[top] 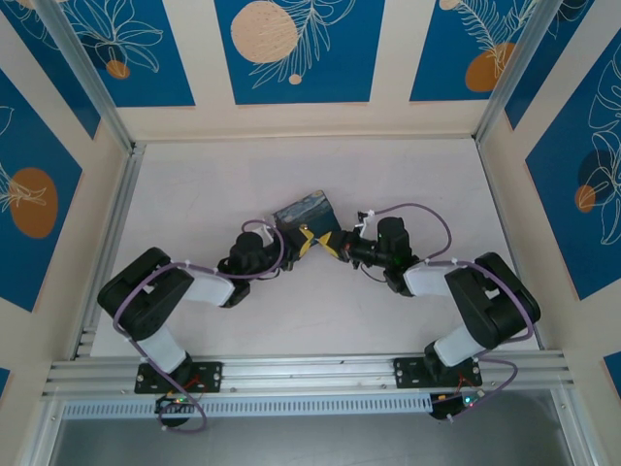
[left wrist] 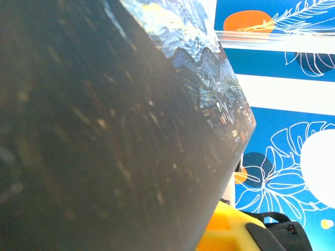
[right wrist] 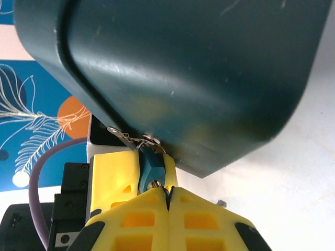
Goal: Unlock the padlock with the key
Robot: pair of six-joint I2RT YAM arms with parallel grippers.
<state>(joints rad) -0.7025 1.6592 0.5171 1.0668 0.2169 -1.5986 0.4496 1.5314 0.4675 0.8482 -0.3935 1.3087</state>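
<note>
Bright, even light falls from above. The white table (top: 194,194) looks pale and flat, with only soft, short shadows beside the two arms (top: 179,291). The overhead picture is slightly soft, and its walls lean outward toward the edges. In the left wrist view, the painted tin (left wrist: 183,63) sits so close that it is dark, grainy and blurred, while the wall behind is crisp. In the right wrist view, the tin carries a pale sheen and the right gripper (right wrist: 167,192) is sharp and brightly lit.
</note>
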